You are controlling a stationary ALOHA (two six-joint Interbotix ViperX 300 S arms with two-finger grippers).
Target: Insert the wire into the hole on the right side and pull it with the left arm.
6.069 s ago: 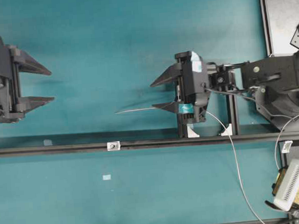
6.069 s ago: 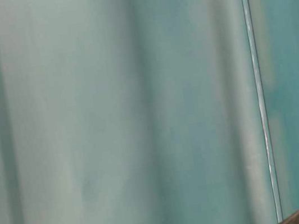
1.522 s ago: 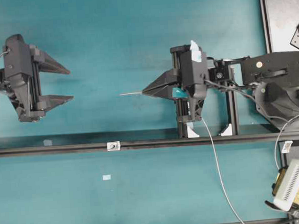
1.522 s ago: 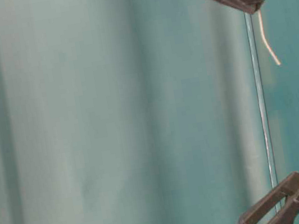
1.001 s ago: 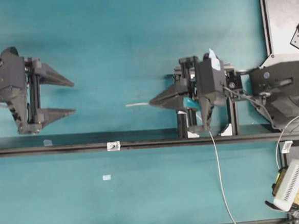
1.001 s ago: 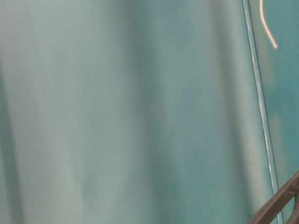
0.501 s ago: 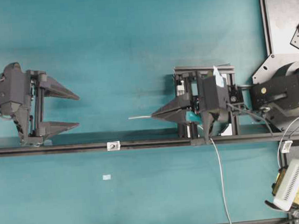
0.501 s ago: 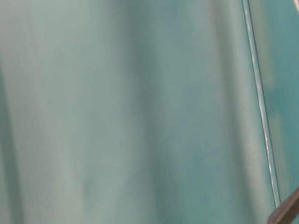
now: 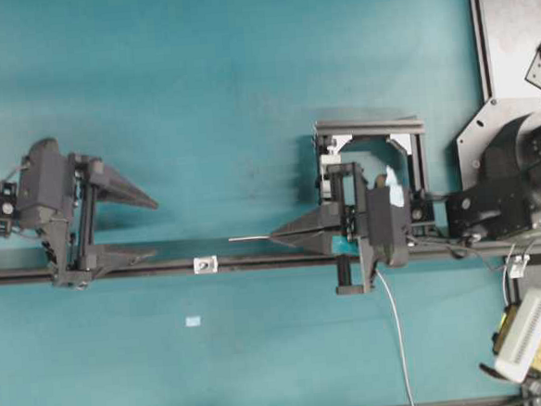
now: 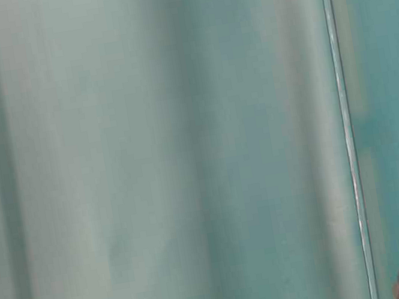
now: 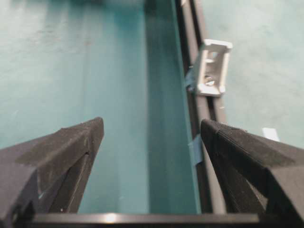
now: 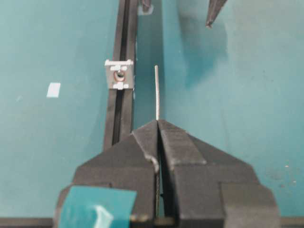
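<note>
Right end effector (image 12: 157,124): fingers pressed together on the wire (image 12: 156,92), a short stiff tip left projecting toward 12 o'clock in the right wrist view, evidently so it can be threaded.

Hole (image 12: 120,74): set in a small white block on the black rail (image 12: 124,28), at about 9 o'clock from the wire tip, near but apart; insertion not yet made.

Left end effector (image 9: 133,230): spread wide, empty, one finger over the rail's edge beyond the block on the teal worktop (image 9: 243,75), judged placed to receive the emerging end.

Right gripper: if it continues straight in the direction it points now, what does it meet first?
Probably nothing soon. The right gripper, shut on the wire, points along the rail, and the wire tip passes just beside the block. Farther on is a left finger; depth is unclear.
</note>
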